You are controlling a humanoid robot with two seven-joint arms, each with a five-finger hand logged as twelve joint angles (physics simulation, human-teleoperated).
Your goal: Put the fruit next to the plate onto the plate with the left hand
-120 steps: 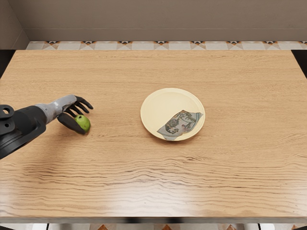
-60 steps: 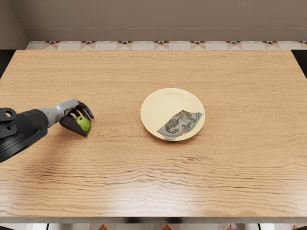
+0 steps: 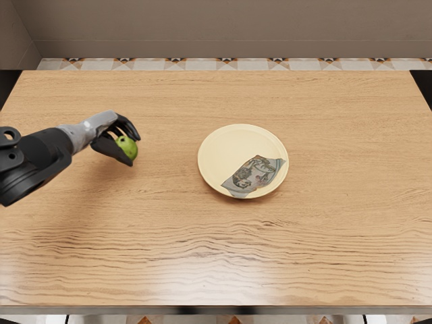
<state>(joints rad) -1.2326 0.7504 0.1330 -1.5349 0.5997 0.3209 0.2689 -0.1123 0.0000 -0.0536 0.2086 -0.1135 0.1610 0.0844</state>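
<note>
We saw 1 arm in the head view, the left arm (image 3: 34, 160), coming in from the left edge of the picture and reaching across the middle-left part of the wooden bench (image 3: 202, 236). Its dark grey upper segments gave way to a lighter grey wrist, and at the end the left robot hand (image 3: 111, 135) had its black fingers (image 3: 128, 127) curled down over the fruit (image 3: 127, 146), with the thumb pressed in from below. The robot hand was pinching the fruit, which showed as a small, round, green thing peeking out on the side of the palm that faced the plate. We could not tell for certain whether the fruit was touching the bench or held just above it.

The plate (image 3: 229, 138) was pale yellow and round and lay flat near the middle of the bench, well apart from the fruit and to its right in the picture. A grey patterned patch (image 3: 253, 173) covered the near right part of the plate and reached its rim. The fruit was not on the plate.
</note>
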